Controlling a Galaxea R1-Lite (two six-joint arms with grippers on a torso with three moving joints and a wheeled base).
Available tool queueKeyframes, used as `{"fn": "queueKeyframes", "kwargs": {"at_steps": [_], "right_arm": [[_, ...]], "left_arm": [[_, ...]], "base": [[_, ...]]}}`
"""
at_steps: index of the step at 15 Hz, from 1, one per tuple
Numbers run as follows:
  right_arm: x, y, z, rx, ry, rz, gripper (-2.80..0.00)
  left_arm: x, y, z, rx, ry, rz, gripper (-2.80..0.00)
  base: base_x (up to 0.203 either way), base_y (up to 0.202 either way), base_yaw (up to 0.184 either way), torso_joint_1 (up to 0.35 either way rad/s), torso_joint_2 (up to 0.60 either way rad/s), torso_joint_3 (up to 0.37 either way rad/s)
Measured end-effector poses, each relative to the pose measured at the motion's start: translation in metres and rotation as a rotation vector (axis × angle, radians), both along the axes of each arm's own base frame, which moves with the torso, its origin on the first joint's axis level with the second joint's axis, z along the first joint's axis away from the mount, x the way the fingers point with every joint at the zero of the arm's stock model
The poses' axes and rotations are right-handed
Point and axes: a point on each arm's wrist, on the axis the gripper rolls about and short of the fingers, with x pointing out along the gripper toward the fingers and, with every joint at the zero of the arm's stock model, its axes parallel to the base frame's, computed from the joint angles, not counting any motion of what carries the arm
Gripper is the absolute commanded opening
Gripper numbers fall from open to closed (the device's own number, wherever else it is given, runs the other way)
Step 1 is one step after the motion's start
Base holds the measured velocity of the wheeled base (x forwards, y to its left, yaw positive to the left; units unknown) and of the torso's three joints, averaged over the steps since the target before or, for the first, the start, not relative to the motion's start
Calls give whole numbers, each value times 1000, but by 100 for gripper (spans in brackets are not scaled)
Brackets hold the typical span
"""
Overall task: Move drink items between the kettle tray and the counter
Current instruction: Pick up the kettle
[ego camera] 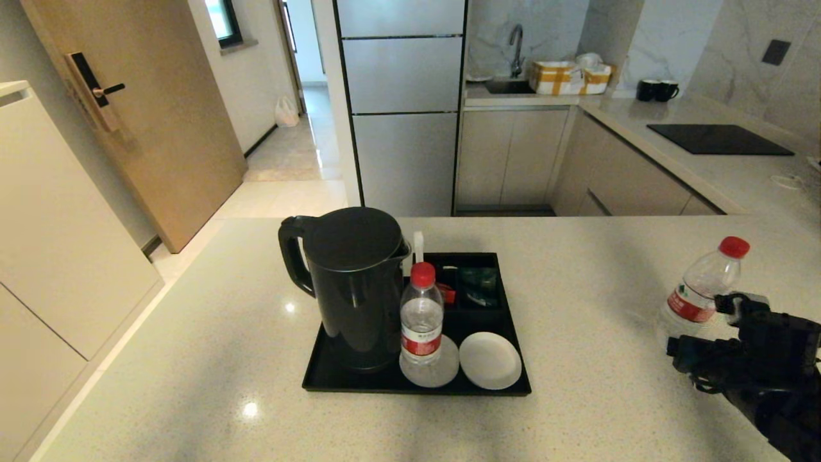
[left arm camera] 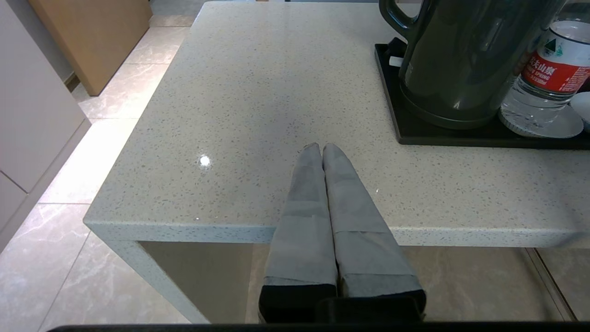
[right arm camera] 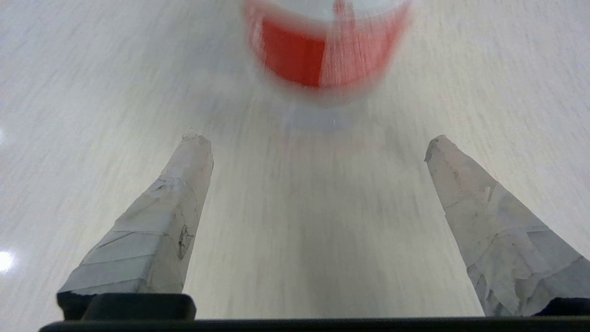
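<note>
Right tool (right arm camera: 318,143) released beside a water bottle (ego camera: 702,292) on the surface (ego camera: 577,410).
That bottle stands at three o'clock, well apart from the kettle tray (ego camera: 314,375); I judge the placement done, and the tray's bottle (ego camera: 421,317) needs fetching next. Left tool (left arm camera: 321,148) clenched, idle.

There are two water bottles with red caps: one (ego camera: 421,321) stands on a saucer in the kettle tray (ego camera: 321,372), the other (ego camera: 702,292) on the counter (ego camera: 577,289) well to the right. One black kettle (ego camera: 353,282) stands in the one tray. Two white saucers show, one (ego camera: 490,360) bare and one (ego camera: 449,369) under the bottle. The sachet compartments hold perhaps two or three small packets (ego camera: 478,282); they are too dark to count. Far back, two black mugs (ego camera: 657,90) stand together.
</note>
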Motion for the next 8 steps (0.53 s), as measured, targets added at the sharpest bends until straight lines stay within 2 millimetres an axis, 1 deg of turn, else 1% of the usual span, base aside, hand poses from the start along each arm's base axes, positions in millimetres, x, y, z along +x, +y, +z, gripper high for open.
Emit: {"fn": "queueKeyframes", "kwargs": {"at_steps": [1,3,4,8], "right_arm": [[-14,3,8,8,-2,25,0],[-32,6,25,11,-47,54,0],[-40,7,34,8,-76,65,-280],[-67,11,69,-18,-180,124,-280]], "left_arm": [[0,0,0,0,0,0,-280],[0,0,0,0,0,1,-280],[0,0,0,0,0,1,-280],[0,0,0,-1,0,0,-280]], "base": [[0,0,0,0,0,0],[0,0,0,0,0,0],[0,0,0,0,0,0],[0,0,0,0,0,0]]}}
